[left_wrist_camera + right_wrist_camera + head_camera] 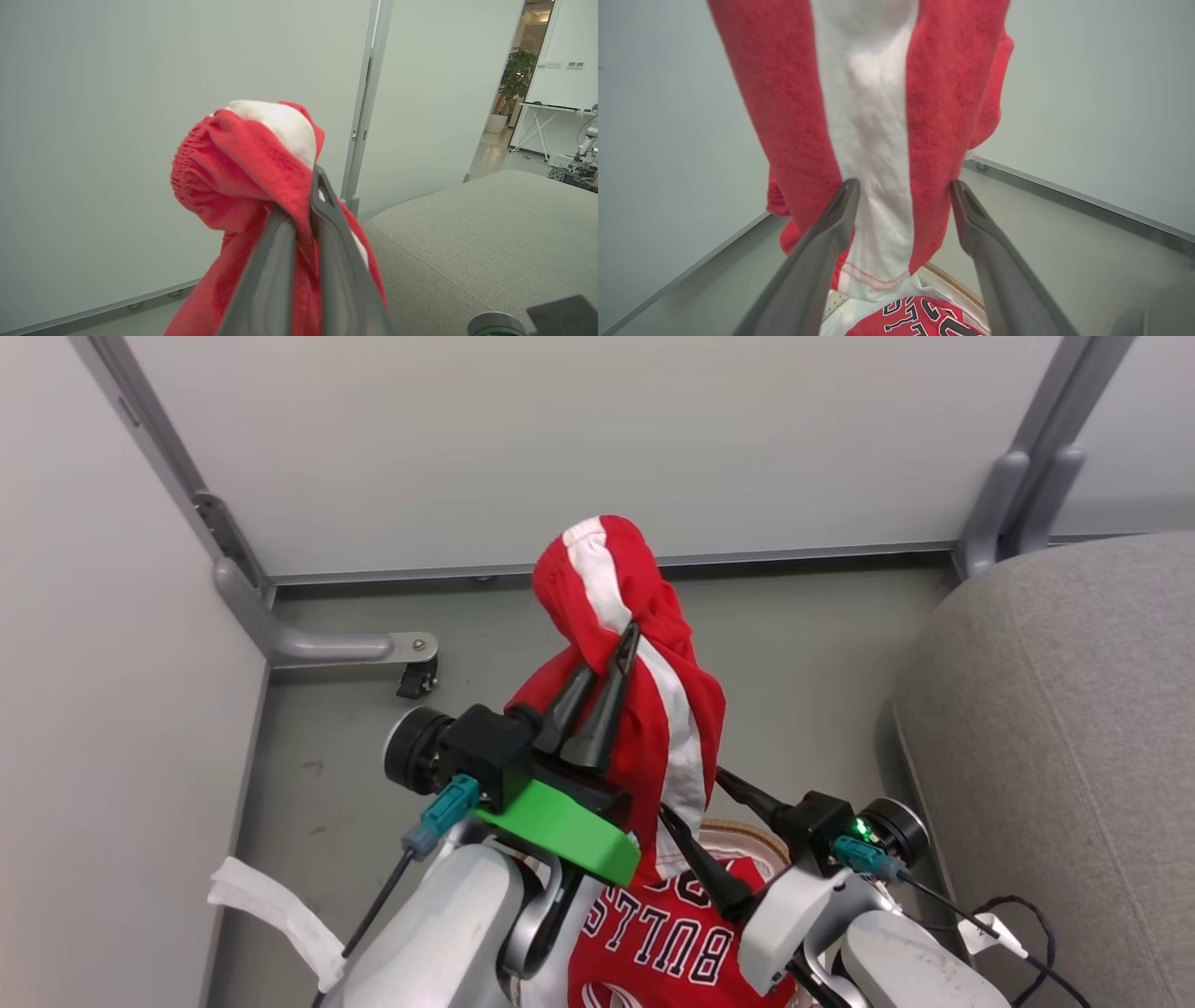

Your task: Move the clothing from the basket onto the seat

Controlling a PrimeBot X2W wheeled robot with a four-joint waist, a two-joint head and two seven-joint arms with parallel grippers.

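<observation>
Striped piece (644, 644): red cloth with a white stripe, lifted clear of the basket. It is bunched over the left fingertips and hangs straight down. In the right wrist view its stitched lower hem ends just above the jersey.
Jersey (667, 943): red with "BULLS" lettering, lying in the basket at 6 o'clock from the striped piece in the head view.
Basket (747, 835): brown woven rim and white lining show beside the jersey, between the two forearms.
Left gripper (613, 651): clenched on a fold near the top of the striped piece, fingers aimed toward 1 o'clock.
Right gripper (691, 793): at 5 o'clock from the left gripper, jaws spread wide. One finger stands on each side of the hanging cloth; contact cannot be told.
Seat (1055, 737): grey cushion at 3 o'clock, well apart from the striped piece.
Floor (373, 775): grey, around the basket.
Partition panels (560, 429): pale, at 12 and 9 o'clock.
Castor (415, 681): black, at 9 o'clock, at the end of a partition foot.
</observation>
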